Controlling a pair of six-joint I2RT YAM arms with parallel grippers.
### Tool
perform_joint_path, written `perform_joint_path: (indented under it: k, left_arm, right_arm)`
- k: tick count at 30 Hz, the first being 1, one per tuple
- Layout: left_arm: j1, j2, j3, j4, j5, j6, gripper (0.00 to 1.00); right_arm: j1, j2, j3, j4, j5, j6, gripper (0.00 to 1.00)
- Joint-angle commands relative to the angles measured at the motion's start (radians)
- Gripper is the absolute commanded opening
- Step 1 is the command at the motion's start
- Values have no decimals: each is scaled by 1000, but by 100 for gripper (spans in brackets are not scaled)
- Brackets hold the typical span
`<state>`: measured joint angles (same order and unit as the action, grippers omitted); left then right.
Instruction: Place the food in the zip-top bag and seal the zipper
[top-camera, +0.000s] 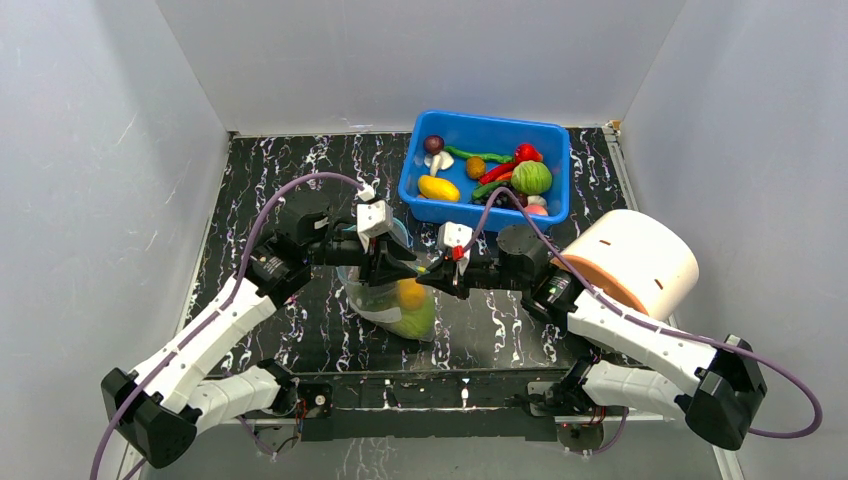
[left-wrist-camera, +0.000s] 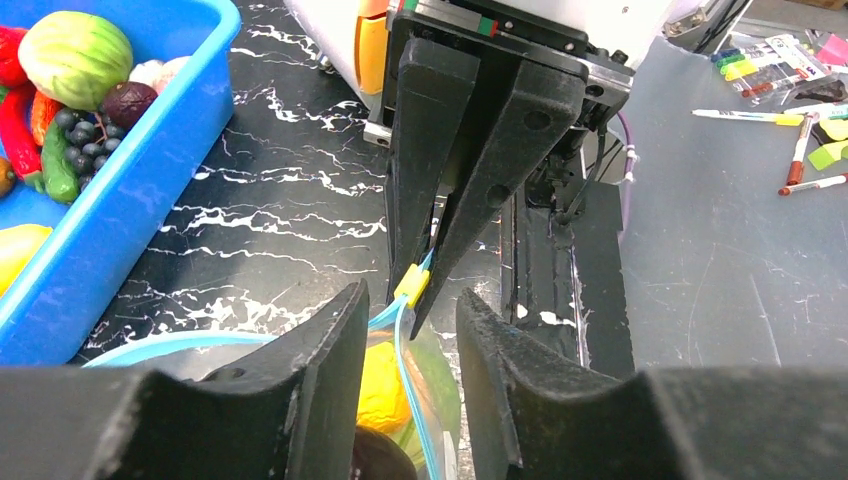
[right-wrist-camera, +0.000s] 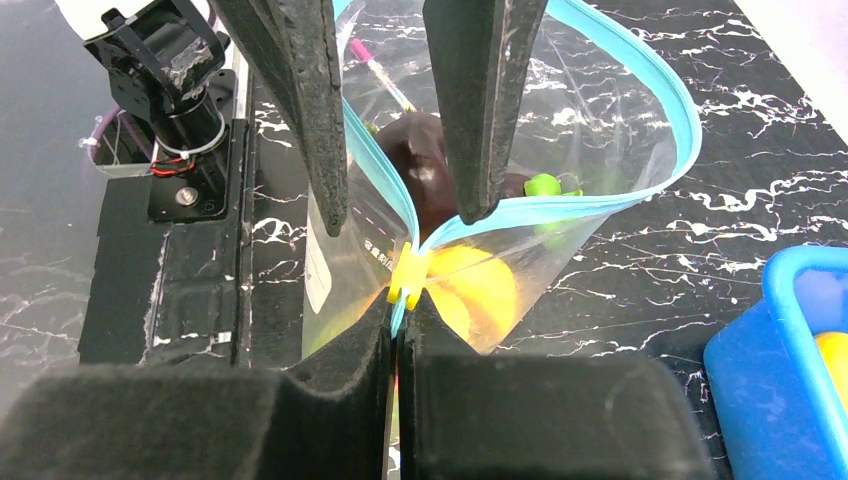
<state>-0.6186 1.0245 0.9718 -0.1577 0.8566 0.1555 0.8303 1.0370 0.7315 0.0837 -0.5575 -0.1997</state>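
Teal zipper (right-wrist-camera: 580, 200) pinched inside right pincer (right-wrist-camera: 400, 303)

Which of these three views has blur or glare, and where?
Top external: even light, soft shadows; the zip-top bag is sharp. Left wrist: the left gripper looks soft and dark near the lens; the blue bin is crisp. Right wrist: pale sheen on the bag's plastic, right gripper blurred.

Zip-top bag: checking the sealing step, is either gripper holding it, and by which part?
The right gripper is shut on the zipper at its slider; the left gripper stands open astride one lip of the zip-top bag, holding nothing.
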Motion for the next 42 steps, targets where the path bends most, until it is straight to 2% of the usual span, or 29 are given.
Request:
perform_joint_path:
  k: [1, 5, 11, 15, 18, 25, 28, 32, 36, 39, 42]
  left_arm:
    - [-6, 1, 39, 13, 65, 51, 34]
    - [-7, 15, 42, 8, 92, 60, 31]
    - [-10, 32, 44, 0, 107, 73, 33]
    - [-13, 41, 48, -5, 117, 78, 25]
    - [-16, 40, 45, 1, 119, 80, 24]
    - [-18, 42, 42, -22, 118, 109, 37]
    - [-18, 42, 42, -33, 113, 124, 40]
    - [-19, 49, 50, -45, 118, 136, 32]
    - [-20, 53, 54, -55, 119, 146, 28]
    - [-20, 51, 51, -69, 109, 155, 21]
    - [-20, 54, 52, -77, 112, 164, 27]
  right_arm:
    - [-2, -2, 69, 57, -28, -13, 0]
    - [-2, 1, 74, 56, -30, -12, 0]
    - [-2, 2, 80, 51, -33, -12, 0]
    - [-2, 6, 82, 47, -40, -10, 0]
    - [-2, 7, 81, 47, -44, -10, 0]
    - [-2, 15, 83, 54, -56, 2, 0]
    - [-2, 17, 83, 53, -59, 2, 0]
    - [-2, 18, 84, 53, -66, 3, 0]
    - [-2, 21, 88, 53, -70, 4, 0]
    - [-3, 21, 84, 54, -69, 14, 0]
    - [-2, 17, 82, 54, -65, 16, 0]
